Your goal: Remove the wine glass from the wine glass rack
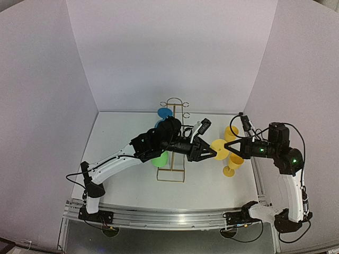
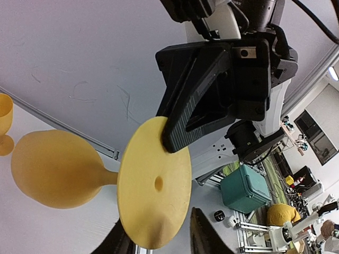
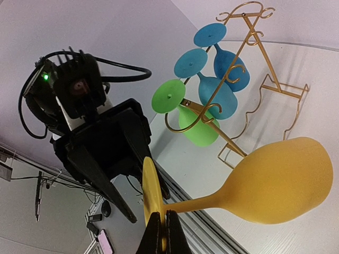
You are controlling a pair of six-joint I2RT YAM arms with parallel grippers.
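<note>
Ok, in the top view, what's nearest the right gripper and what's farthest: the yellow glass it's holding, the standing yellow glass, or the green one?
1. Held yellow glass: pinched in the right gripper.
2. Standing yellow glass: just beside it, near side.
3. Green glass: far across, left side.

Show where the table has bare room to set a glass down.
Bare table left of the wine glass rack, and the near strip between rack and rail. Crowded right of it: standing yellow glass, held glass, left gripper, right gripper.

I've got a white table [image 1: 122, 137], white backdrop panels [image 1: 169, 53], a metal rail [image 1: 169, 218] along its near edge, and a teal box [image 2: 245, 186] in the room beyond.
</note>
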